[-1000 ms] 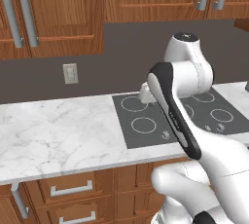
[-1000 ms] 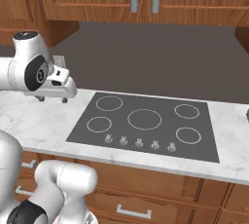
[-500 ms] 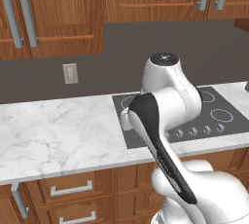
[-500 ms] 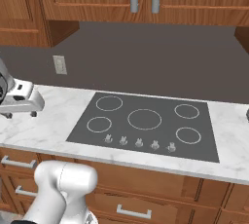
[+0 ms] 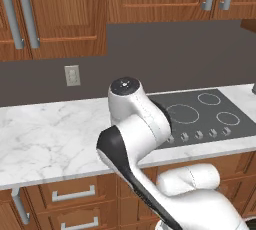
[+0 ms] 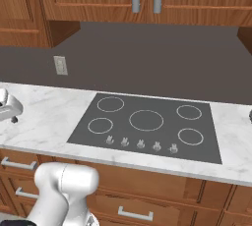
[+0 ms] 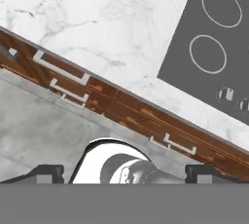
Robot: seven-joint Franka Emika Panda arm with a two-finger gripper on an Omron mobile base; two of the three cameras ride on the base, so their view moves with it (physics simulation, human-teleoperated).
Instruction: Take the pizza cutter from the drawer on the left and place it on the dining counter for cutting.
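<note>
The gripper (image 7: pixel 124 173) hangs above the front edge of the marble counter (image 7: pixel 102 18), its two dark fingertips (image 7: pixel 46 172) spread wide with nothing between them. In the hand view the marble lies toward 11 o'clock, the black cooktop (image 7: pixel 214 47) toward 2 o'clock, and the grey floor (image 7: pixel 34 125) toward 8 o'clock. A slanting band of reddish-brown drawer fronts (image 7: pixel 104 94) with silver bar handles (image 7: pixel 61 68) runs between counter and floor, and every drawer is shut. I cannot tell where the pizza cutter is. In the left base view the white arm (image 5: pixel 135 129) bends over the counter edge, with the cooktop at its 3 o'clock and a wall outlet (image 5: pixel 72 75) at its 10 o'clock. In the right base view the hand juts in at the 9 o'clock edge, over the marble.
</note>
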